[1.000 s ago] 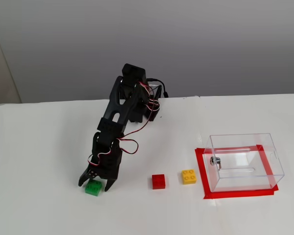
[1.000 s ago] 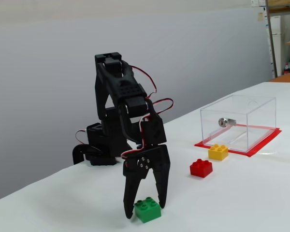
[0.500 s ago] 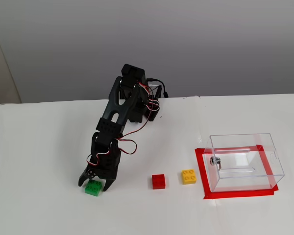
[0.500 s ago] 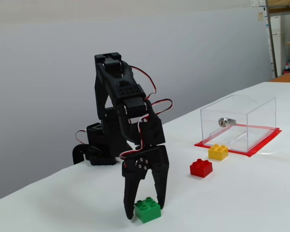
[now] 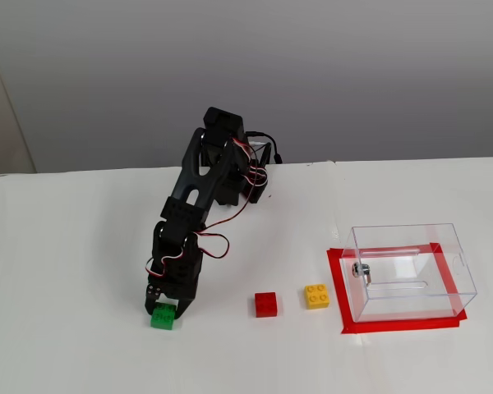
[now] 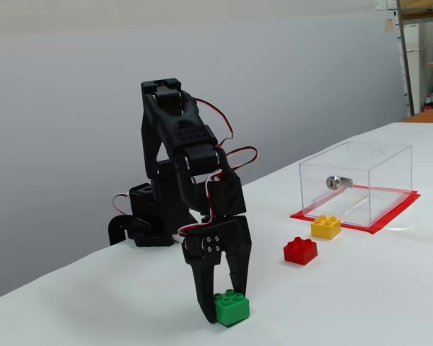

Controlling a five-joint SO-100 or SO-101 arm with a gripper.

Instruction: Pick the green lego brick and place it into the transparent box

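The green lego brick rests on the white table at the front in both fixed views. My black gripper points straight down over it, and its two fingers are shut against the brick's sides. The transparent box stands far to the right on a red taped rectangle, a small metal knob on its wall. The brick is still on the table surface.
A red brick and a yellow brick lie between the gripper and the box. The arm's base sits at the table's far edge against a grey wall.
The fingers have drawn together from a wide stance onto the green brick. The brick has shifted slightly to the right between them.
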